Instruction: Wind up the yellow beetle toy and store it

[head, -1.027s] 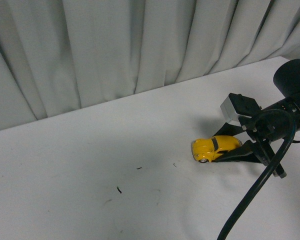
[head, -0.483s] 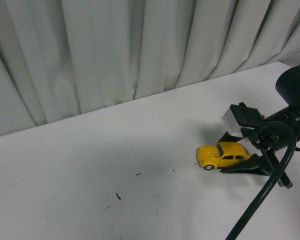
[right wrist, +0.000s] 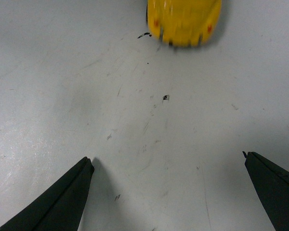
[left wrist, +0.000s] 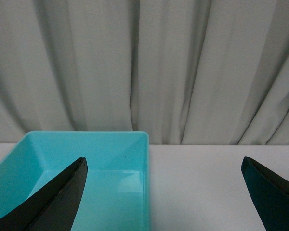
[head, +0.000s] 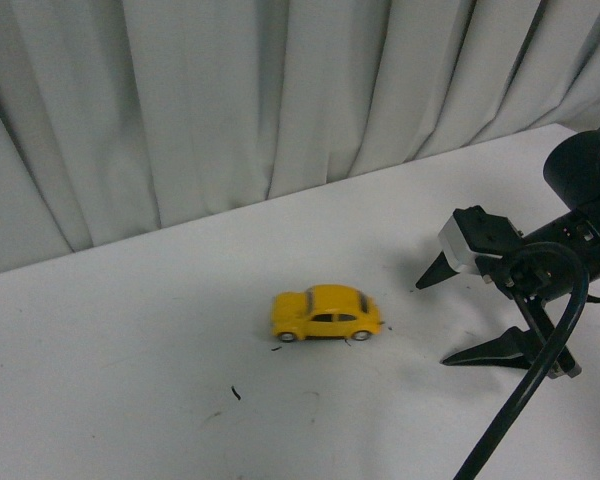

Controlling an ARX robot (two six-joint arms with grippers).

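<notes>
You have one yellow beetle toy [head: 326, 313] in view. It stands on its wheels on the white table [head: 130, 400], out in the open near the middle of the front view. Its long axis runs side to side across that view, roughly in line with the table's far edge. Its nose points toward the robot's left. The right wrist view shows its tail [right wrist: 184, 21], slightly blurred, with two red lamps facing the right gripper [head: 432, 322].

That gripper sits low over the table, apart from the car. Its fingers are spread wide and hold nothing. The left gripper [left wrist: 163, 161] shows only in its own wrist view, likewise spread wide and empty.

You have one turquoise bin [left wrist: 115, 151], open-topped, seen past the left gripper's fingers.

The table is scuffed and carries a few small dark specks [head: 237, 393]. A pale pleated curtain [head: 230, 100] closes off the whole background.
</notes>
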